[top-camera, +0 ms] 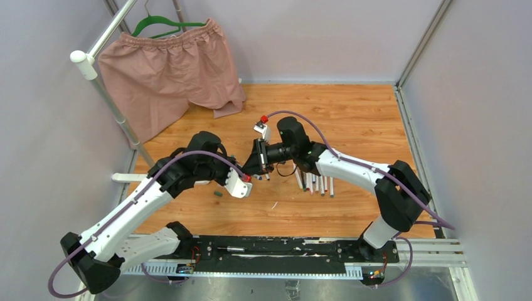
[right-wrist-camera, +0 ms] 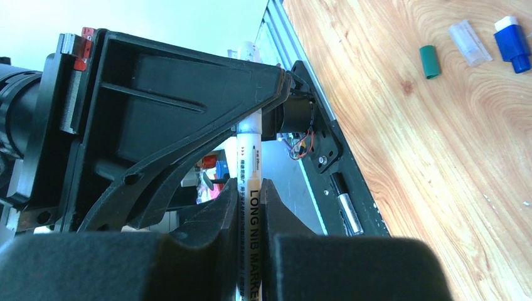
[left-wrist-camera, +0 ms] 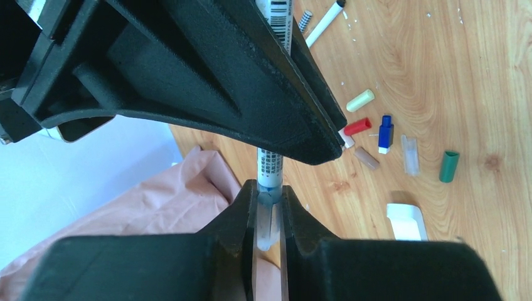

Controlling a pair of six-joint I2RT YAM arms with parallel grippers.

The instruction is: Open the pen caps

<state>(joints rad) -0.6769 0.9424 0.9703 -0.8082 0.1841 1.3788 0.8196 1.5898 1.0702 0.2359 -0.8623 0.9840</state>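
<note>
My left jaws pinch narrow on the clear cap [left-wrist-camera: 268, 221] at one end of a marker pen [right-wrist-camera: 250, 143]. My right jaws clamp its barrel, above the table [left-wrist-camera: 439, 63] middle. Loose pen caps [left-wrist-camera: 357, 126] lie below.

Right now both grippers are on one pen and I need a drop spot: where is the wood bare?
Bare: the far right wood, between the right arm and back wall, and the near strip ahead of the base rail. Crowded: mid-table, with the row of pens and loose caps.
</note>
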